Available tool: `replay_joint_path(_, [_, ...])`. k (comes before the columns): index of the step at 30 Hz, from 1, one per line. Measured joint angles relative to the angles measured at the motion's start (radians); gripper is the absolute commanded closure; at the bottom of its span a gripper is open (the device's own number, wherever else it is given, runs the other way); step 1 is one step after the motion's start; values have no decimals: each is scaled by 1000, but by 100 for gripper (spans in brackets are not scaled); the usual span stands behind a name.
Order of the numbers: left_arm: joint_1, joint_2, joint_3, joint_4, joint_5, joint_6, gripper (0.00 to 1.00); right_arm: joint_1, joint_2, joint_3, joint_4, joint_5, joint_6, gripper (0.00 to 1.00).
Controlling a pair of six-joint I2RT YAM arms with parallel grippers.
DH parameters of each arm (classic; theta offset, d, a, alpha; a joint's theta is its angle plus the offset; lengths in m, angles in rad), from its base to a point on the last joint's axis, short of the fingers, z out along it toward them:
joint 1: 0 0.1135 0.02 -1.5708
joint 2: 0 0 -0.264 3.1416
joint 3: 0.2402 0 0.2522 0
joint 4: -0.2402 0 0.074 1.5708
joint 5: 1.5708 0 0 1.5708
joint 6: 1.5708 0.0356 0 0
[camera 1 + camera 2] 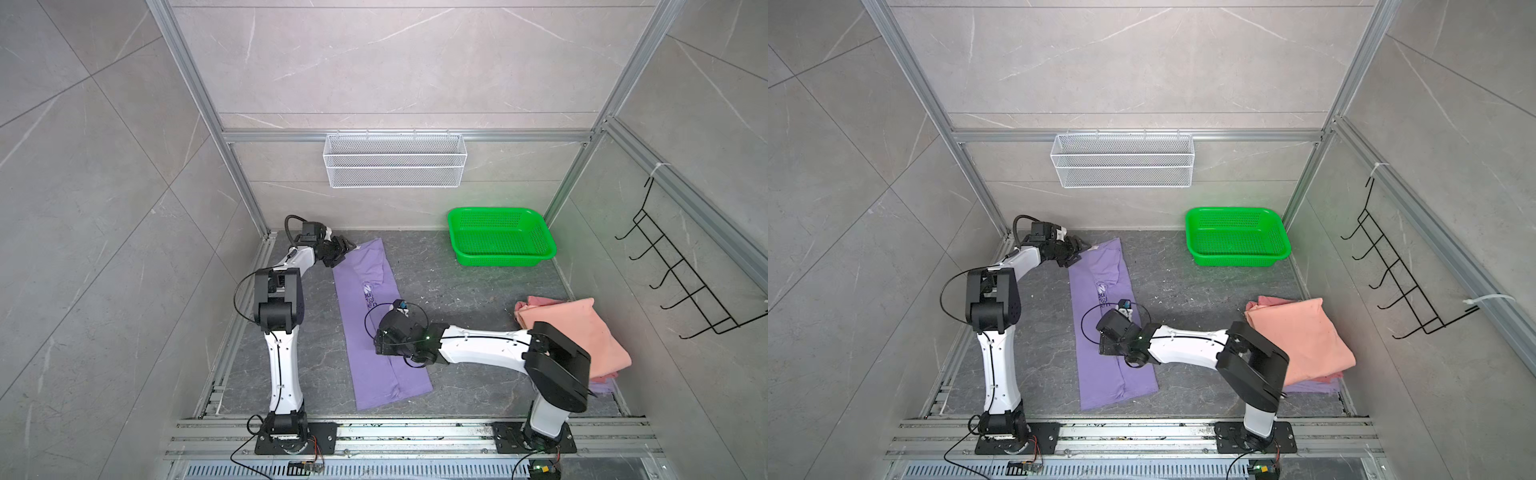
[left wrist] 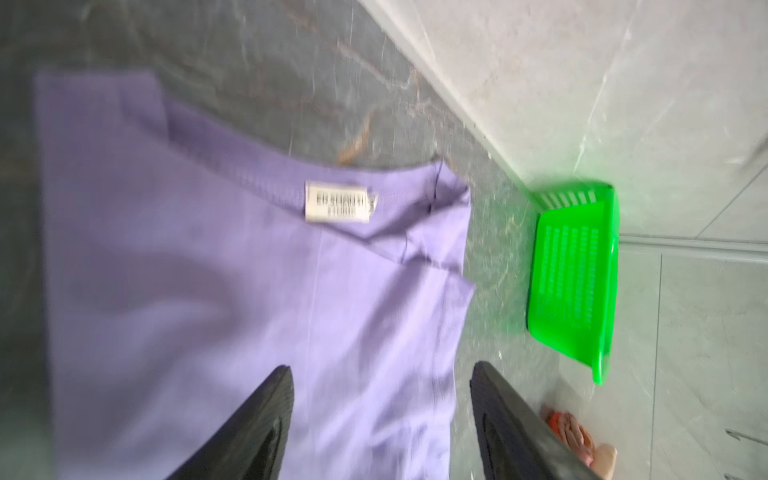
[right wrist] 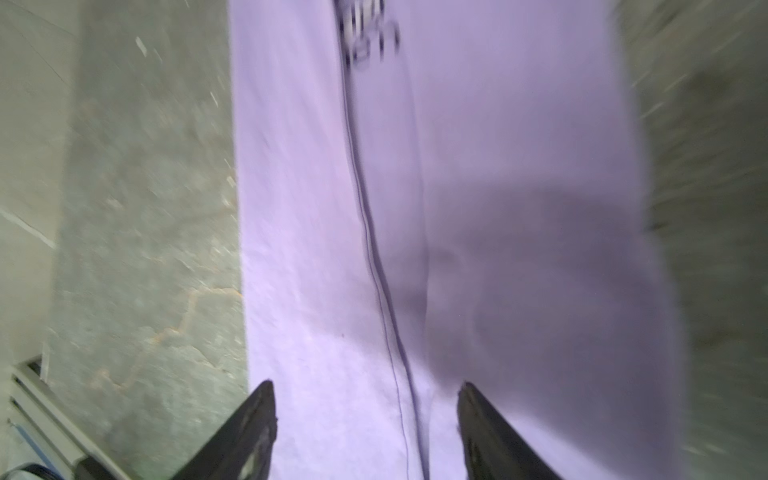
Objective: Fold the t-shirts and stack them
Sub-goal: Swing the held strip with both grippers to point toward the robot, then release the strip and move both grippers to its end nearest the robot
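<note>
A lavender t-shirt (image 1: 390, 382) (image 1: 1113, 382) lies on the dark floor, folded lengthwise into a long strip, with a print near its middle. My left gripper (image 1: 347, 249) (image 1: 1079, 247) (image 2: 382, 365) hovers open at the strip's far collar end, where the white neck label (image 2: 336, 202) shows. It holds nothing. My right gripper (image 1: 384, 343) (image 1: 1108, 347) (image 3: 365, 383) is open over the middle of the same strip, straddling a seam, with only flat cloth below the jaws. At the right lies a folded salmon pink t-shirt (image 1: 582, 328) (image 1: 1304, 332) on top of other folded cloth, with lavender at the bottom (image 1: 600, 388) (image 1: 1312, 387).
A green mesh basket (image 1: 503, 259) (image 1: 1237, 261) (image 2: 573, 270) stands empty at the back right. A white wire basket (image 1: 395, 160) hangs on the back wall. A black hook rack (image 1: 681, 274) is on the right wall. Aluminium rails edge the floor.
</note>
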Motion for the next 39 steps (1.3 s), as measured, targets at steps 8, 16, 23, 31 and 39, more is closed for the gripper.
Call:
replay_joint_path(8, [-83,-176,-135,-104,-187,24,29,-29,-73,-51,-4,68,-58,26])
replay_joint_path(16, [-173,-169,-243,-140,-312,-18,29,-60,-62,-99,41,-11,-103,26])
replay_joint_path(23, [-184,-125,-204,-124,-331,-40,29,-59,-11,-150,106,-78,-72,26])
replay_joint_path(31, [-246,6,-30,-85,-312,-80,29,-99,14,-243,267,-122,16,26])
replay_joint_path(39, [-281,137,156,-54,-270,-132,29,-248,-19,-330,394,-165,39,26])
